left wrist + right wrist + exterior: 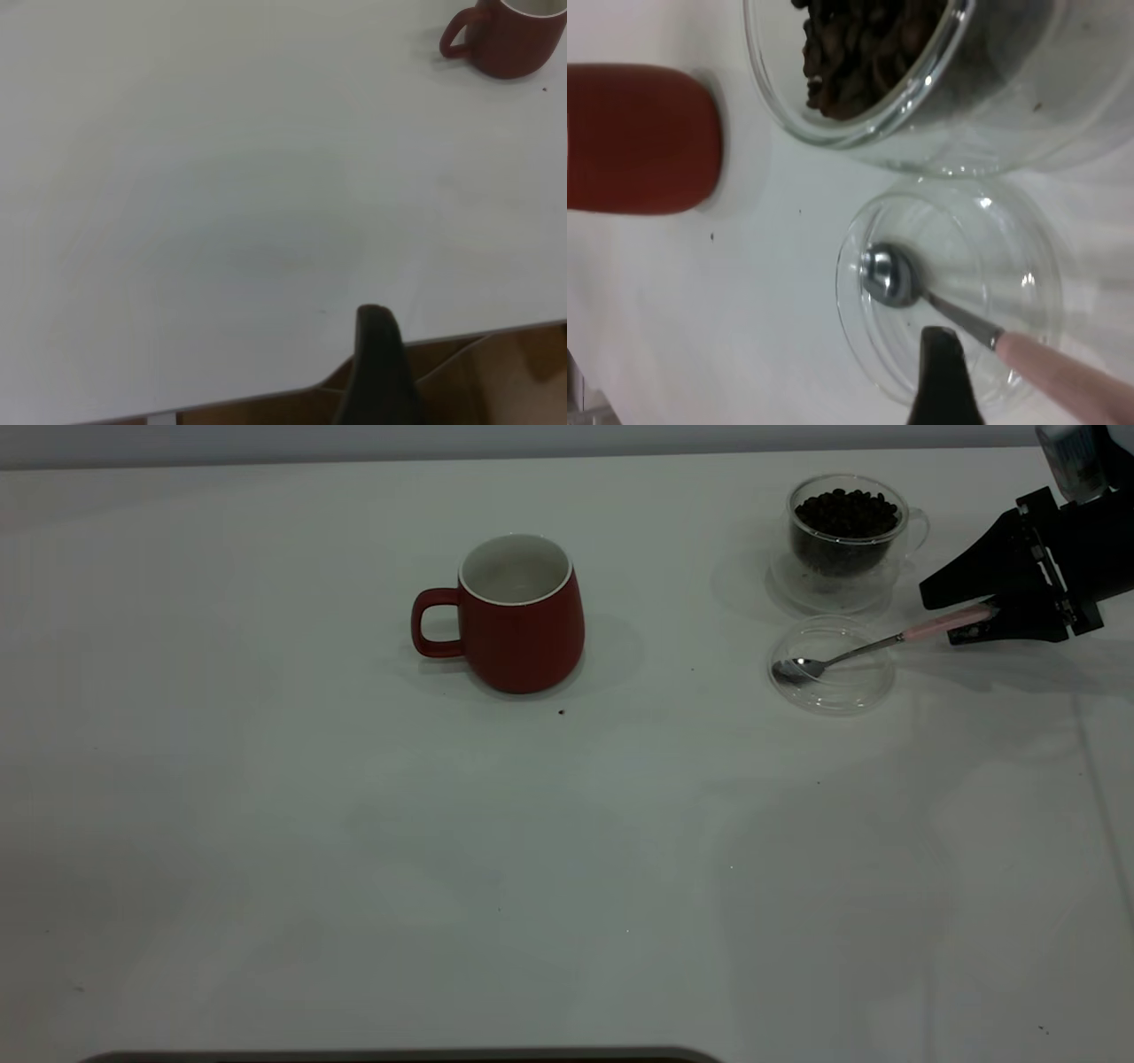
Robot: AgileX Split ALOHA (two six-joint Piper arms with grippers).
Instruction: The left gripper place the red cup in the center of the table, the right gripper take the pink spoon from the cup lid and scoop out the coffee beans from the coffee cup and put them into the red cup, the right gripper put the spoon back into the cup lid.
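the right gripper (974,615) is closed around the pink handle of the pink spoon (850,654), whose bowl rests in the cup lid (833,666). the coffee cup (846,522) of beans stands just behind the lid, the red cup (518,613) well off to its left. the left gripper (379,372) shows one finger only, so i cannot tell its opening.

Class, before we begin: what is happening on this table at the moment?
The right hand is at the pink spoon, closed around its handle, while the bowl rests in the clear cup lid. The glass coffee cup behind it is full of beans. The red cup stands mid-table, seemingly empty. The left hand sits back by the table edge.
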